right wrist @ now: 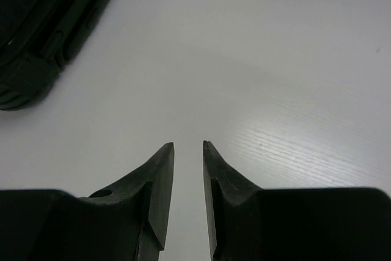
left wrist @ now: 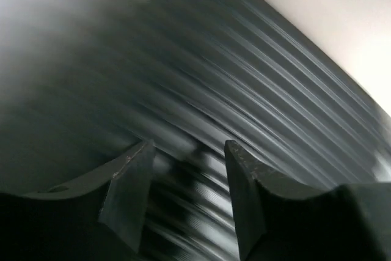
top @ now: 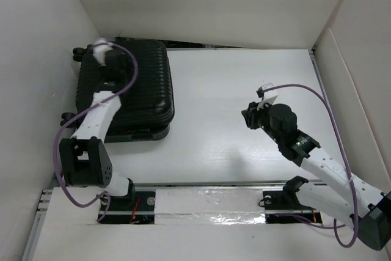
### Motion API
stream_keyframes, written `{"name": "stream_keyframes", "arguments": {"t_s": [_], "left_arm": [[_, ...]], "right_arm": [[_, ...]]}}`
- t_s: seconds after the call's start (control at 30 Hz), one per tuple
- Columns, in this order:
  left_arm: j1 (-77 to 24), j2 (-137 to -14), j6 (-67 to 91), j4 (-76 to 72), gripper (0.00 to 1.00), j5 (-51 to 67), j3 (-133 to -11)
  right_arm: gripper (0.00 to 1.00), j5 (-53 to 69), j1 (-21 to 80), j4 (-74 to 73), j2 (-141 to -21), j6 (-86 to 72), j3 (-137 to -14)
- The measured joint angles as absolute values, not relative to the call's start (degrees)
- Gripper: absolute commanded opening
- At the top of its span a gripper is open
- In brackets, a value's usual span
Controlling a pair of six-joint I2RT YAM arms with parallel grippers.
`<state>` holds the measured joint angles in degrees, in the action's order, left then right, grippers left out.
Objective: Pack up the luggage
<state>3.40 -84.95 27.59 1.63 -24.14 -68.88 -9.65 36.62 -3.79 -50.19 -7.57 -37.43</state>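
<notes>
Since table is needed as working room, luggage is laid flat at far-left, ribbed shell up, apparently shut; opening judged still due. Wheel end is turned toward left wall; long axis judged left-right, outline near square. Left gripper is held close over shell, jaws moderately parted, nothing gripped. Right gripper is held over table, jaws narrowly parted, empty.

Closed black luggage (ribbed), far-left
</notes>
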Motion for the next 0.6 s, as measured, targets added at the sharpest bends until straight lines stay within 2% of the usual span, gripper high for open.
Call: {"name": "stream_keyframes", "arguments": {"t_s": [0.13,0.23,0.37,0.6], "left_arm": [[-12.8,-84.9,30.8,-2.3,0.49,-7.6,-66.9],[-15.2,-82.3,31.6,0.3,0.51,-1.3,-66.8],[-9.0,-77.1,30.6,8.8,0.61,-3.6,-67.5],[9.1,-76.5,27.0,13.2,0.60,-18.8,-74.7]], "right_arm": [[0.36,-8.4,32.8,-4.3,-49.5,-7.9,-37.4],[0.36,-7.7,32.0,-4.5,-49.5,-8.0,-37.4],[0.36,-5.6,31.9,-4.3,-49.0,-8.0,-37.4],[0.36,-2.7,33.2,-3.7,-49.3,-7.9,-37.4]]}}
